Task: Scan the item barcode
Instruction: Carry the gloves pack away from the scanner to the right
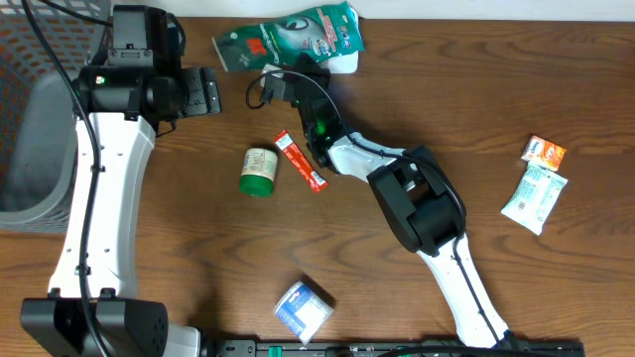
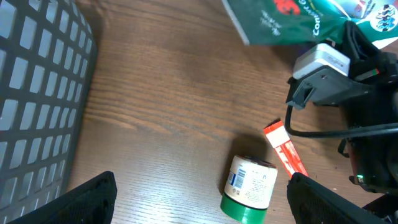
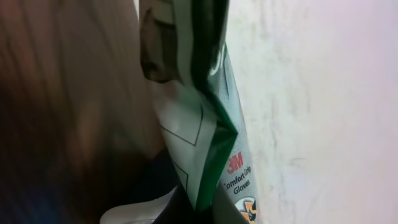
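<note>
My right gripper [image 1: 298,71] is shut on the lower edge of a green glove package [image 1: 293,40] at the back of the table. In the right wrist view the package [image 3: 205,112] stands pinched between the fingertips of that gripper [image 3: 211,208], its "Comfort Grip Gloves" print showing. My left gripper [image 1: 203,91] hangs open over the table at the back left. In its wrist view the left gripper [image 2: 202,190] is wide apart and holds nothing. A cream bottle with a green cap [image 2: 250,188] lies on its side below the gripper, near the right finger, its barcode facing up.
A red stick packet [image 1: 300,161] lies beside the bottle [image 1: 259,171]. An orange box [image 1: 544,151] and a white-green packet [image 1: 533,196] sit at the right. A blue-white box [image 1: 303,307] is at the front. A grey mesh basket [image 1: 30,139] stands at the left edge.
</note>
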Controlling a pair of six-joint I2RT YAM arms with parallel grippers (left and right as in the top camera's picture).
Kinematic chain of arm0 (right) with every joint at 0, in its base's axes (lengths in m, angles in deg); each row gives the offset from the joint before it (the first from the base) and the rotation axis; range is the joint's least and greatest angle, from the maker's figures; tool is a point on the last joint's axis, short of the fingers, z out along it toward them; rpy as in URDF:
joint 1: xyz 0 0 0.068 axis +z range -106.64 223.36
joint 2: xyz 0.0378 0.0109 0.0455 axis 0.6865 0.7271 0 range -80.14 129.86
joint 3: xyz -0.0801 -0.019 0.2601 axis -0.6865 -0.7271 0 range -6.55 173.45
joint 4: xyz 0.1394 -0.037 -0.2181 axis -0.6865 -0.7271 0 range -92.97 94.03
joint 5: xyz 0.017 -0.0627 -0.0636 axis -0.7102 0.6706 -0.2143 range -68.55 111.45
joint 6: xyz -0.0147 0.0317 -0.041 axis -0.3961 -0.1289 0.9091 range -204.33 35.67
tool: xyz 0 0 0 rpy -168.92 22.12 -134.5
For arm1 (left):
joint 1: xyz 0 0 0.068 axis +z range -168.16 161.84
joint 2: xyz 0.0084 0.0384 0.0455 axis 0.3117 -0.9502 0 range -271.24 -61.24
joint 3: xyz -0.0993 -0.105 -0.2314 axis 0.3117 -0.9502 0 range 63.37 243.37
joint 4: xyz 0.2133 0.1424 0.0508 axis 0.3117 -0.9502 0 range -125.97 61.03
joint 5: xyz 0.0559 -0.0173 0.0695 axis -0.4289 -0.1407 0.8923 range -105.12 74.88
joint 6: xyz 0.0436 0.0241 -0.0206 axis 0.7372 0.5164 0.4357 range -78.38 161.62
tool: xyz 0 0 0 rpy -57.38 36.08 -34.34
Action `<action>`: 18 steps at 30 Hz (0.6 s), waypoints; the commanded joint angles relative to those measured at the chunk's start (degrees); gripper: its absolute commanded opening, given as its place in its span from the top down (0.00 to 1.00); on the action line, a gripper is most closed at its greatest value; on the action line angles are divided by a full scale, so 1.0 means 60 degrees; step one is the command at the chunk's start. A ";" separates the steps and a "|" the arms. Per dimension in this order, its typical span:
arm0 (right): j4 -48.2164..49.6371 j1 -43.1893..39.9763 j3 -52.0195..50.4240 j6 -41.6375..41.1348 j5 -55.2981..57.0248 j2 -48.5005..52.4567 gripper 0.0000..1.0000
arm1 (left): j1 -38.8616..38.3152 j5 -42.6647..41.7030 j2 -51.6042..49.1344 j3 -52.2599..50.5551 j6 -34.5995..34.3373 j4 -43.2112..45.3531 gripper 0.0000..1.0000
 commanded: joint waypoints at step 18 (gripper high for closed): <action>-0.7293 -0.0444 0.0164 -0.5635 -0.1916 -0.5217 0.99 | 0.0026 0.0117 -0.0120 -0.0015 0.0058 -0.0029 0.12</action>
